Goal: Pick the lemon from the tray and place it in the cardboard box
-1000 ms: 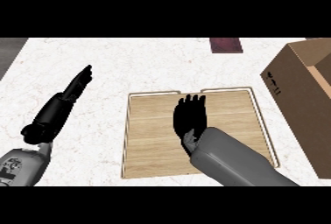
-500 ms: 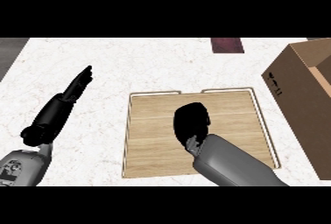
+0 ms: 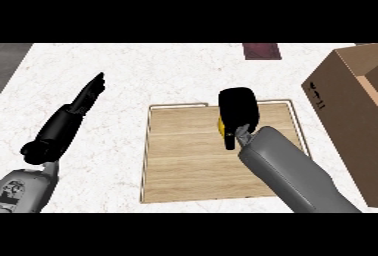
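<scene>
While the right robot hand [image 3: 238, 106] curled over the lemon [image 3: 221, 125] near the far edge of the tray [image 3: 184, 165], only a bit of yellow peeked out. The cardboard box [image 3: 343, 100] stood off to its right. The left robot hand [image 3: 83, 97] rested open, farther away.

1. The left hand [image 3: 87, 95] is open near the left edge of the counter [image 3: 148, 70], fingers straight and together, pointing toward the far edge.
2. The left forearm [image 3: 55, 130] is black and runs back to a grey section at the near left corner.
3. The right hand [image 3: 238, 107] is over the counter's middle, fingers curled round the lemon [image 3: 220, 125], of which only a yellow sliver shows.
4. The right forearm [image 3: 288, 170] is grey and slants up from the near edge, right of middle, to that hand.
</scene>
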Controlling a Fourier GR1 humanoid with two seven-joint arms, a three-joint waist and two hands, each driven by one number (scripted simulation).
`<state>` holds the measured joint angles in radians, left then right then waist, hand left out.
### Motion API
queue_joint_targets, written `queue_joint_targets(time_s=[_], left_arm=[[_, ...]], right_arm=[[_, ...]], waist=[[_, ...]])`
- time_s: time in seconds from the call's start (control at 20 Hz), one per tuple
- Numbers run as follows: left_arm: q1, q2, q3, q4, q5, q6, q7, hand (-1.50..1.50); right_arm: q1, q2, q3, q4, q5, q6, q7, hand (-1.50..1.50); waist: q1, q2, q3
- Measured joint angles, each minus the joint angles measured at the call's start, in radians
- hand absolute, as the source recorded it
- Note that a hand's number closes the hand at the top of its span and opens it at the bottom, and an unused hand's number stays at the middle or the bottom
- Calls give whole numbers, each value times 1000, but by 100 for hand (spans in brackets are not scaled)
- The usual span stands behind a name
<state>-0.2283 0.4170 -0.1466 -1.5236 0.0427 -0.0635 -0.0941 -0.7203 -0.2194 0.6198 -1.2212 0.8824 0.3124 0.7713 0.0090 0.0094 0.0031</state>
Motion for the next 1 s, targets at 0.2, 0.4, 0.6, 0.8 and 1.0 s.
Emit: queue_joint_targets(time_s=[0.2,0.4,0.6,0.8,1.0], left_arm=[[-15,-6,-2,3,-3,-5,8,0],[-12,-12,5,24,-11,-14,-11,0],[-11,-22,9,12,-20,-18,7,0],[-9,-19,22,18,-20,-24,8,0],[2,-26,22,4,-28,-18,16,0]], right_arm=[[-41,-45,-152,80,-28,-182,-111,150],[-122,-64,-212,178,10,-284,-199,150],[-189,-90,-275,202,34,-323,-215,150],[-225,-114,-348,168,65,-378,-112,150],[-231,-153,-436,144,87,-452,-14,150]], waist=[[8,4,0],[9,0,-2],[4,-5,-3],[-7,-10,-3],[-11,-12,-3]])
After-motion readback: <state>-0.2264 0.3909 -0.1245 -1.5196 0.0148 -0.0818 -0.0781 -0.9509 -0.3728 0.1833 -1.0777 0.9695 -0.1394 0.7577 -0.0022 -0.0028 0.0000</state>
